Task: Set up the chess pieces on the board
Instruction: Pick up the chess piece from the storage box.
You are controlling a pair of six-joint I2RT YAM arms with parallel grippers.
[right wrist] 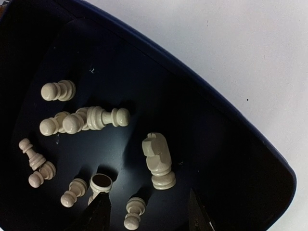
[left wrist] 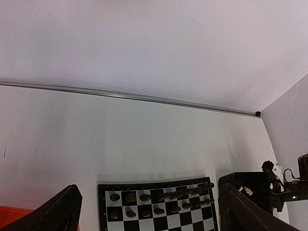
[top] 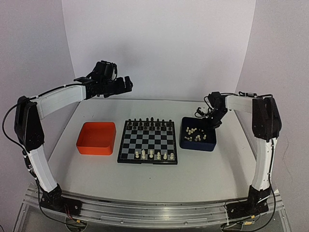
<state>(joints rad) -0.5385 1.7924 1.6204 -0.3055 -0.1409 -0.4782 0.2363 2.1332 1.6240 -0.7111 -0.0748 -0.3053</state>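
Observation:
The board [top: 147, 141] lies mid-table with black pieces [top: 150, 123] on its two far rows and several cream-white chess pieces [top: 154, 155] standing on its near row. More cream pieces lie loose in the dark blue tray [top: 208, 144]. My right gripper [top: 211, 123] is lowered into that tray. In the right wrist view its jaws stand apart [right wrist: 147, 216], with a small pawn [right wrist: 134, 212] lying between the fingertips [right wrist: 98, 211] untouched and a knight [right wrist: 159, 161] just beyond. My left gripper [top: 123, 84] hangs high over the table's far left, open [left wrist: 149, 216] and empty, pointing toward the back wall.
An orange tray [top: 96, 137] sits left of the board, with nothing showing inside. The blue tray's rim [right wrist: 202, 91] curves round the loose pieces; several pawns [right wrist: 72, 120] lie heaped at its left. White walls enclose the table at the back and sides.

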